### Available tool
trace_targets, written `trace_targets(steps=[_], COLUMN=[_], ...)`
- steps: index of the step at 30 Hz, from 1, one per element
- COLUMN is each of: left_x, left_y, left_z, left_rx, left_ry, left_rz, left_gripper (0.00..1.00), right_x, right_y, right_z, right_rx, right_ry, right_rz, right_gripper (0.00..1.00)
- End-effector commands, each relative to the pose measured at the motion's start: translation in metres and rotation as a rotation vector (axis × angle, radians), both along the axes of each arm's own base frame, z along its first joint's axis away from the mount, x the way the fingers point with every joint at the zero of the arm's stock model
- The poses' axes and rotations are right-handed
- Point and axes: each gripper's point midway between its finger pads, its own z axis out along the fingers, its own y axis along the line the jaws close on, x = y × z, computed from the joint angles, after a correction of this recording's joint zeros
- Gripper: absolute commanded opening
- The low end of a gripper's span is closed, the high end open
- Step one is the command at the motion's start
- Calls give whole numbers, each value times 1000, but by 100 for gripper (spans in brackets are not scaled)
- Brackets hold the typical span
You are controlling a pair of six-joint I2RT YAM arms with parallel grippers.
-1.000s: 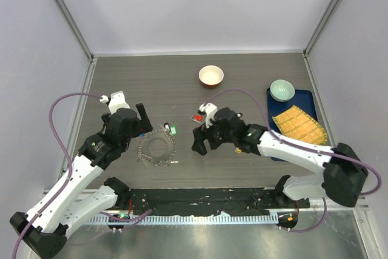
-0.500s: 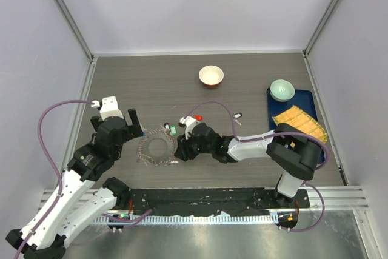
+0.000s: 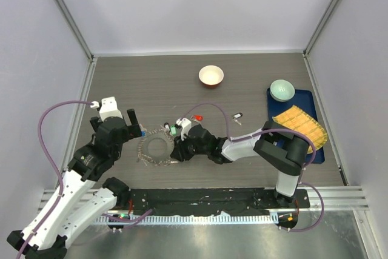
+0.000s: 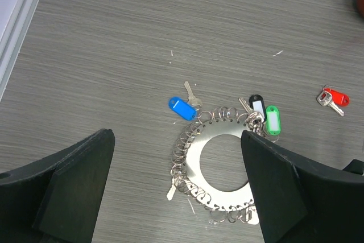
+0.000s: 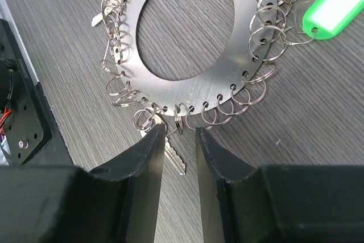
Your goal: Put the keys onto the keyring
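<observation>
The keyring [image 3: 157,148] lies flat on the table, a grey metal disc fringed with small split rings [image 5: 187,92]. Blue [image 4: 182,108], black [image 4: 257,104] and green [image 4: 273,119] keys sit at its far rim, and a red key [image 4: 335,98] lies apart to the right. My left gripper [image 4: 176,140] hovers wide open over the ring's left side. My right gripper [image 5: 180,132] is low at the ring's near rim. Its jaws stand a narrow gap apart around a small split ring, with a bare silver key [image 5: 175,160] lying between them.
A red-and-cream bowl [image 3: 211,76] stands at the back. A green bowl [image 3: 282,90] and a yellow cloth [image 3: 299,125] rest on the blue tray [image 3: 309,98] at the right. Another black-headed key [image 3: 237,115] lies near the right arm's cable.
My right arm has swung left to the keyring's near rim and its jaws have narrowed. My left arm has drawn back a little to the left, still wide open.
</observation>
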Motion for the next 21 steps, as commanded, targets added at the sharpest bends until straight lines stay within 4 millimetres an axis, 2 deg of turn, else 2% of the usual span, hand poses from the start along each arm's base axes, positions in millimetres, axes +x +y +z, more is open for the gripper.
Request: trace_targets(steps=[1,7,11,15,16,17,19,21], left_x=[2,2,3,3,3,2,2,2], left_y=[2,3,1,2,1,2,2,2], left_z=[1,1,0,0,0,0,0,1], left_rx=[14,11,8,9,7,8,7,4], left_ry=[-7,-7,-5,-5,-5,-4,-6,-9], left_rz=[2,2,-3,-4,-5,-6,-4,-5], left_gripper=[97,97,97,97,97,97,97,97], right_x=[6,4,3,7,11,8,14,15], right_y=[22,22,23,17,16,12,12,11], right_z=[20,6,5,13,24,22,37,42], right_rx=[82,59,68,75,82,49,42,24], right_ry=[-31,-10,7,10,-12,-8,-57,-73], right_rz=[13,16,11,-46,-70,-75,-99,-100], right_gripper=[34,32,33,36,37,38,40,40])
